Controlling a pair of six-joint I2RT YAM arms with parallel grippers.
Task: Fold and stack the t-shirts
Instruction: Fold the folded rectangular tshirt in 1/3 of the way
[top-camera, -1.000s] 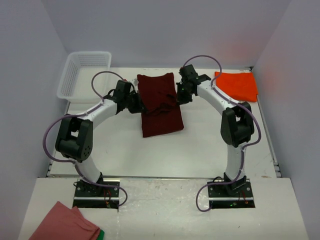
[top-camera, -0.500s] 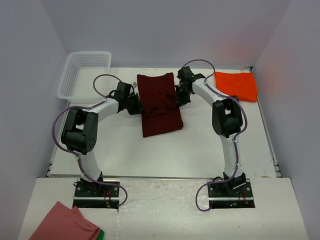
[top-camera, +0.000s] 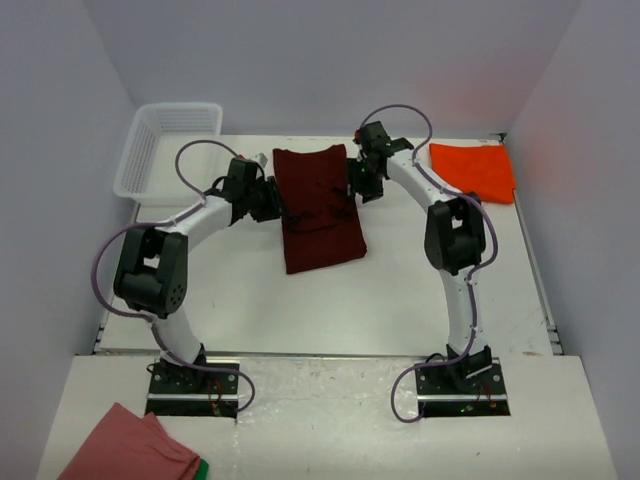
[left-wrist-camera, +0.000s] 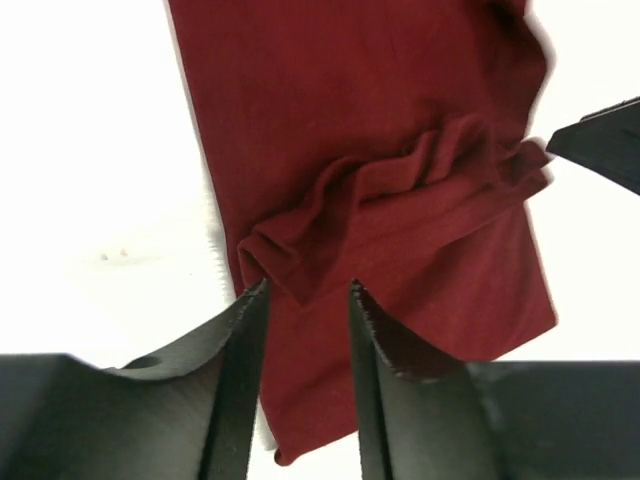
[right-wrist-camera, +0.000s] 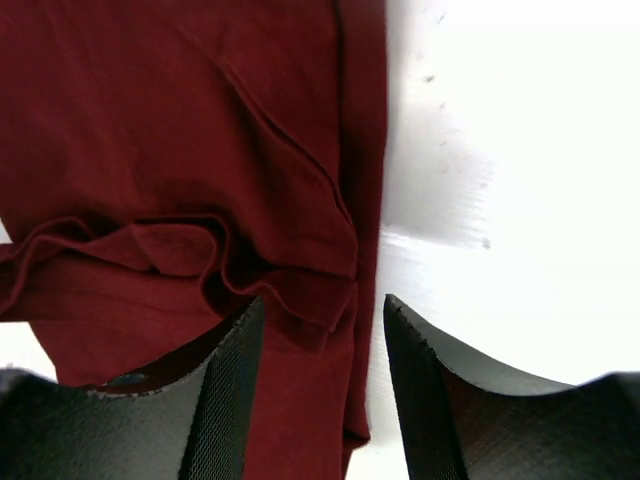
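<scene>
Left pincer (left-wrist-camera: 307, 288) and right pincer (right-wrist-camera: 323, 300) have let go, jaws now parted astride bunched fold of maroon t-shirt (top-camera: 322, 215).

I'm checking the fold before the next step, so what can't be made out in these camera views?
- Maroon t-shirt: in the top view, the left gripper and right gripper cover its side edges at the bunched ridge.
- Orange t-shirt: top view only, too small to count its layers.
- Pink cloth: cut off by the top view's bottom edge.
- Wrist views: the fingers hide the fabric under them.
</scene>
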